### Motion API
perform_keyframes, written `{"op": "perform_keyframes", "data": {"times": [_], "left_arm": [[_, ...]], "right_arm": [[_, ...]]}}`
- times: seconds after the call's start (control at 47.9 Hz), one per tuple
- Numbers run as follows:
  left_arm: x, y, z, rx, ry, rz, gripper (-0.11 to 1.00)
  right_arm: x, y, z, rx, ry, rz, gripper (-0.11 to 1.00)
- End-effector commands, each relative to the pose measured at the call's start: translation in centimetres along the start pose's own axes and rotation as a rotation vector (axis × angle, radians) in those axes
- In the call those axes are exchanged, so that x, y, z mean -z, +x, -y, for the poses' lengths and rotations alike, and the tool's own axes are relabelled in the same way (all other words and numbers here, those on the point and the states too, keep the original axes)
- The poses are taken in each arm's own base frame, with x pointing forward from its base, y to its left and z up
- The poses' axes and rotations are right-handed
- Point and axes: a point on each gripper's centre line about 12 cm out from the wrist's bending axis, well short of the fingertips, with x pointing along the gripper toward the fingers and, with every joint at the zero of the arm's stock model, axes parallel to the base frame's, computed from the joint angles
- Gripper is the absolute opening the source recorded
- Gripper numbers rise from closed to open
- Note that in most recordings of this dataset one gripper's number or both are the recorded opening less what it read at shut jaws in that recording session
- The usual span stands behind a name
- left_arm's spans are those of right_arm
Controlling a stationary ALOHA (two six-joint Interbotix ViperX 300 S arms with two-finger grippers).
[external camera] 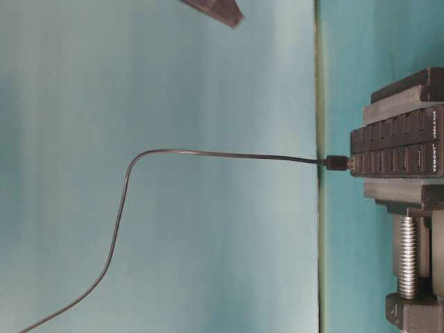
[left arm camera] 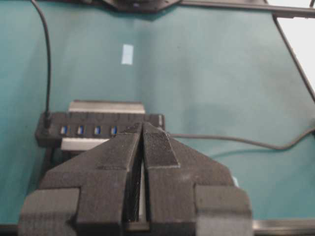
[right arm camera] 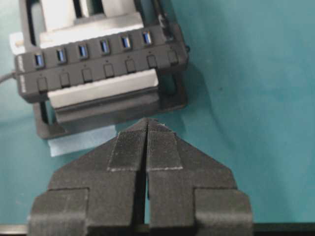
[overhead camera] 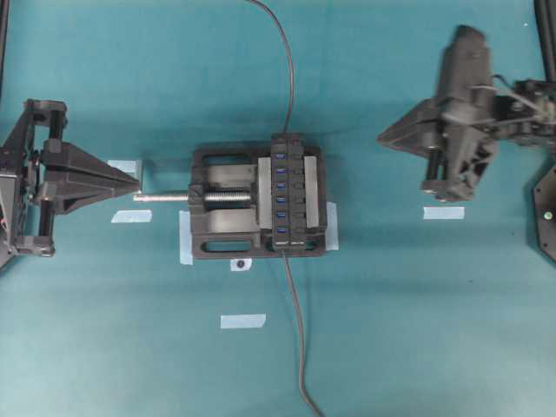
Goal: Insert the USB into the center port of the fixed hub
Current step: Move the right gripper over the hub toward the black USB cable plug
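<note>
Both sets of jaws are pressed together with nothing between them. My left gripper (overhead camera: 137,184) sits at the left of the overhead view, tip just by the end of the vise's screw rod (overhead camera: 161,197). My right gripper (overhead camera: 382,137) hangs well off to the right, apart from everything. Between them the fixed hub (overhead camera: 287,193) is clamped in the black vise (overhead camera: 228,205), blue ports in a row, the center port (overhead camera: 281,193) unoccupied. A thin cable (overhead camera: 298,339) leaves each end of the hub; I can't tell where the USB plug lies.
</note>
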Motion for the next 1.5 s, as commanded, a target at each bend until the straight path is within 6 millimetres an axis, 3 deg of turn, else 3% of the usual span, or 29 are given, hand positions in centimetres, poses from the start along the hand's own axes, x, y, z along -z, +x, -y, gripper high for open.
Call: {"op": "perform_keyframes", "data": {"times": [0.0, 0.438, 0.689, 1.231, 1.377, 1.482], "left_arm": [[-1.0, 0.1, 0.0, -0.002, -0.001, 0.022, 0.01], [-0.4, 0.1, -0.1, -0.006, -0.004, -0.007, 0.01], [-0.6, 0.1, -0.1, -0.005, -0.007, -0.001, 0.01], [-0.4, 0.1, -0.1, -0.005, -0.007, -0.006, 0.01], [-0.4, 0.1, -0.1, -0.005, -0.010, -0.007, 0.01], [-0.4, 0.1, -0.1, -0.006, -0.010, -0.006, 0.01]], "right_arm": [[-1.5, 0.5, 0.1, 0.004, -0.001, 0.014, -0.02], [-3.0, 6.5, 0.4, 0.025, -0.024, -0.095, -0.02], [-3.8, 8.9, 0.5, 0.039, -0.044, -0.174, -0.02], [-4.5, 9.7, 0.4, 0.030, -0.112, -0.122, 0.00], [-4.8, 9.9, 0.1, 0.020, -0.116, -0.059, 0.04], [-4.7, 10.0, 0.1, 0.017, -0.117, -0.042, 0.14]]}}
